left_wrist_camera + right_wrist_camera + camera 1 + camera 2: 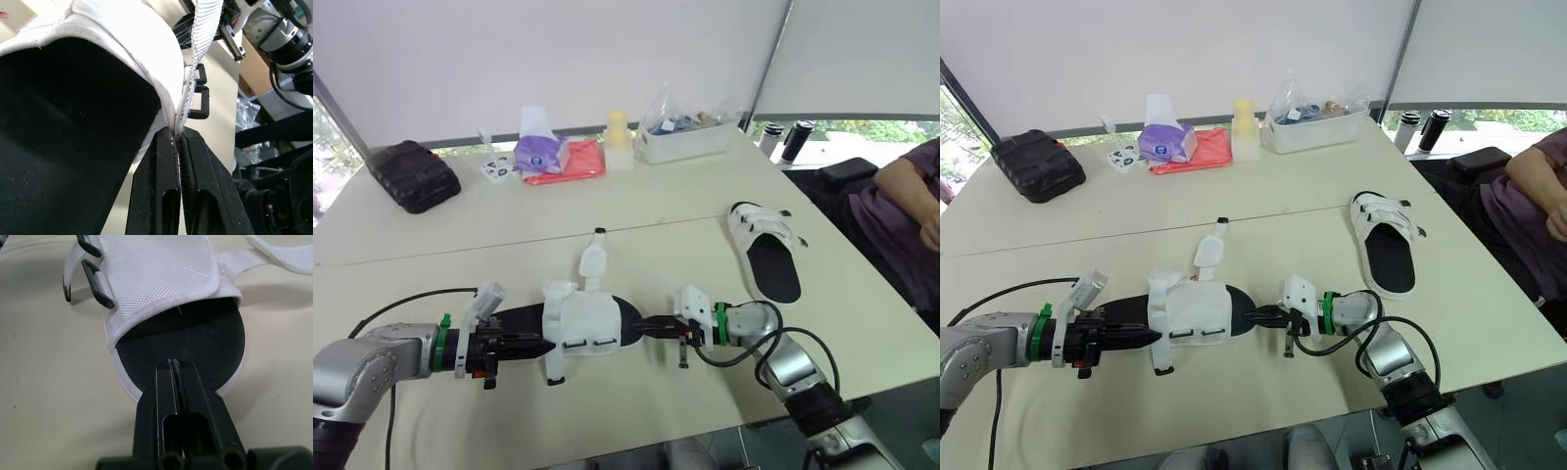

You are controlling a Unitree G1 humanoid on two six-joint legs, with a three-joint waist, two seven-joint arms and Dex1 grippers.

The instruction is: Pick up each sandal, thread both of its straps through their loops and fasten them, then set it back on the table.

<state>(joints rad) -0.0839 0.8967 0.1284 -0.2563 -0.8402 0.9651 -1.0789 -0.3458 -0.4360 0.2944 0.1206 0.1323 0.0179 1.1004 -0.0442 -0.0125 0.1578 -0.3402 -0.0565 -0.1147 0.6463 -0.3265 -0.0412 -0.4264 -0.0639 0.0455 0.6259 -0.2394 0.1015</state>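
Note:
A white sandal with a black footbed (587, 321) lies lengthwise between my two grippers near the table's front edge. My left gripper (536, 345) is shut on the white edge of its upper, where a strap (203, 29) runs out from between the fingers (161, 186). At the other end, my right gripper (653, 328) is shut on nothing, its tips over the black footbed (195, 342). Two black loops (98, 289) sit on the upper's near side. One loose strap (591, 260) sticks out toward the far side. A second white sandal (766, 250) rests on the table at the right.
Along the far edge stand a black pouch (413, 174), a purple tissue pack (543, 147) on a red cloth (578, 164), a pale yellow cup (619, 139) and a clear box (685, 137). A person (901, 211) sits at the right.

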